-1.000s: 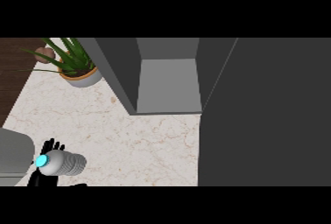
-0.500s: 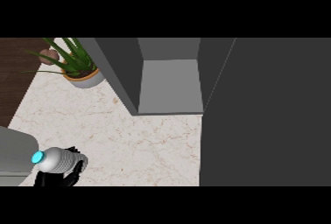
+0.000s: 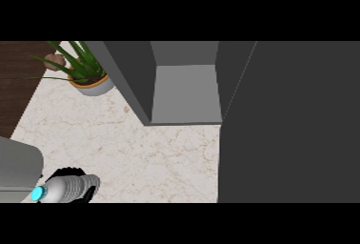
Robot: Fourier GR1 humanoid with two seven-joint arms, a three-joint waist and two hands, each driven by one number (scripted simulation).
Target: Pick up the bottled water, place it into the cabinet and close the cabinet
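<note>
Marble-patterned counter (image 3: 141,143) filled the middle of the head view, pale with thin brown veins. Down at about seven o'clock the bottled water (image 3: 65,188) lay tipped almost side-on to the camera, its blue cap (image 3: 37,193) pointing toward the lower left and its ribbed clear body toward the centre. Black fingers of the left hand (image 3: 68,171) showed curled over the top of the bottle and a little below it, so the hand was wrapped round the bottle and mostly hidden by it. A grey object (image 3: 14,167) came in from the left edge at eight o'clock. Judging from the tilt and the way the bottle hid the counter beneath it, it was probably lifted clear rather than resting, though contact with the surface could not be made out.

At twelve o'clock stood the cabinet (image 3: 184,90), a grey box with its inside open to view and bare; its floor faced the camera, which left a plain landing place for the bottle. The dark slab from two to five o'clock was most likely the cabinet door (image 3: 288,124), swung wide toward the robot, which would keep the opening free until the bottle went in. At eleven o'clock a potted plant (image 3: 83,71) sat near the cabinet's left wall, well apart from the hand.

The bottle was well apart from the cabinet, so the carry was the step in hand, with placing and closing not yet done. The right hand showed nowhere.
</note>
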